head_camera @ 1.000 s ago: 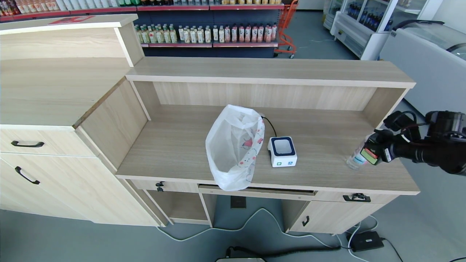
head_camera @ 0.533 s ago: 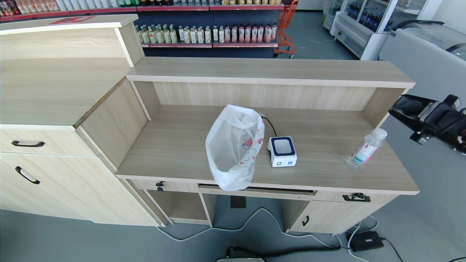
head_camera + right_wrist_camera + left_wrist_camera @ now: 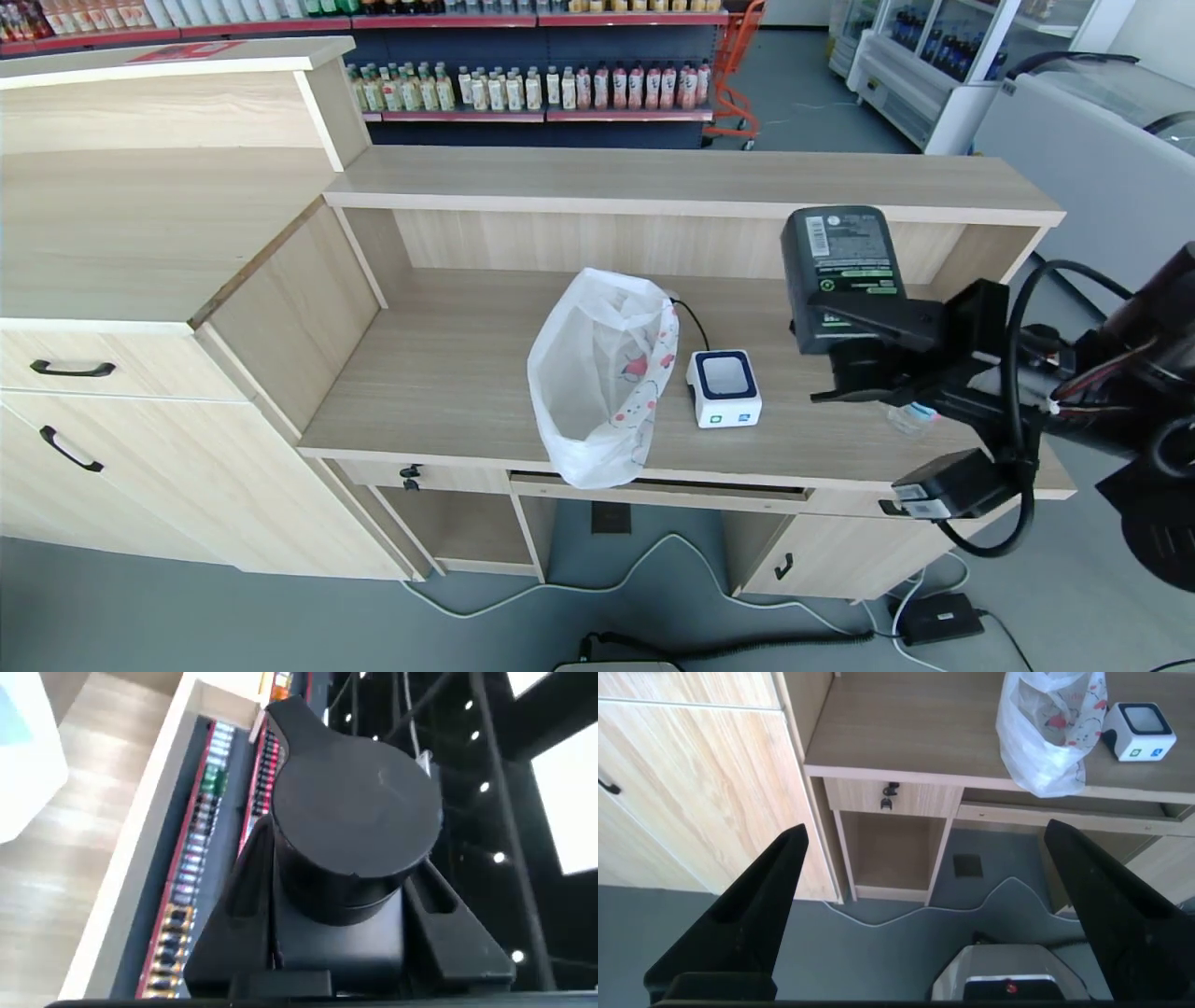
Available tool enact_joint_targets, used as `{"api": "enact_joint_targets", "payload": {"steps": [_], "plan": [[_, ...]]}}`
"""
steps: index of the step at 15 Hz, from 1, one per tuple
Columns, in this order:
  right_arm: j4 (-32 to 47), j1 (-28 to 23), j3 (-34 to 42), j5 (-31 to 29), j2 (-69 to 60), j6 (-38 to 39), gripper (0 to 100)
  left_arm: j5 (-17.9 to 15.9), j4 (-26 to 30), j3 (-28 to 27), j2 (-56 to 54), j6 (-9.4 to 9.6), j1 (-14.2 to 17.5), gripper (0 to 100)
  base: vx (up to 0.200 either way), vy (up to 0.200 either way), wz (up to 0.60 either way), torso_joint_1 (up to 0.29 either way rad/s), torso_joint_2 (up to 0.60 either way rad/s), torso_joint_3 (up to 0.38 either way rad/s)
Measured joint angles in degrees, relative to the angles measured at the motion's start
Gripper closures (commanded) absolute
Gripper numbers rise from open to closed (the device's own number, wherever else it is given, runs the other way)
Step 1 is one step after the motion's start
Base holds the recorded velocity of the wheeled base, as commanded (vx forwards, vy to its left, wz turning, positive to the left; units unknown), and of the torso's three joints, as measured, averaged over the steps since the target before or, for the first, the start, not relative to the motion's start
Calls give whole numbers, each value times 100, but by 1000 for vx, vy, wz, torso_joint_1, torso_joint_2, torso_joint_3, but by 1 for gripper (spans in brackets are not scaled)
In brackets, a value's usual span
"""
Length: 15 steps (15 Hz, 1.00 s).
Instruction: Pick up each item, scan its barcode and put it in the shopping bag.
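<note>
A white plastic shopping bag (image 3: 602, 373) stands open near the middle of the wooden counter (image 3: 448, 383). It also shows in the left wrist view (image 3: 1046, 728). Just right of it sits the white barcode scanner (image 3: 724, 387) (image 3: 1144, 730). At the counter's right end, only the base of a clear bottle (image 3: 910, 418) shows behind my right arm. My right gripper (image 3: 845, 280) is raised over the counter between scanner and bottle. My left gripper (image 3: 924, 915) is held high in front of the counter, open and empty.
A raised shelf (image 3: 691, 182) runs along the counter's back, and a taller cabinet (image 3: 140, 233) stands to the left. Cables and a power brick (image 3: 934, 618) lie on the floor. Shop shelves and freezers stand behind.
A second ago the right gripper was at the bottle. It then drew off to the right without it, and has now swung in over the counter, hiding most of the bottle.
</note>
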Motion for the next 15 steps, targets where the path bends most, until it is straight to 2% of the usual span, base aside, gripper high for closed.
{"api": "enact_joint_targets", "payload": {"steps": [4, 7, 9, 12, 15], "plan": [[-6, 1502, 418, 277, 110, -1267, 100, 0, 0, 0, 0, 0, 0, 0, 0, 0, 0, 0, 0, 0], [5, 2159, 521, 391, 173, -1409, 100, 2, -2, 0, 0, 0, 0, 0, 0, 0, 0, 0, 0, 0], [32, 2326, 651, 422, 151, -1449, 100, 0, 0, 0, 0, 0, -2, 0, 0, 0, 0, 0, 0, 0], [681, 2378, 800, 618, 55, -1770, 100, 0, 0, 0, 0, 0, -2, 0, 0, 0, 0, 0, 0, 0], [834, 2443, 813, 638, 27, -1968, 100, 0, 0, 0, 0, 0, -2, 0, 0, 0, 0, 0, 0, 0]]}}
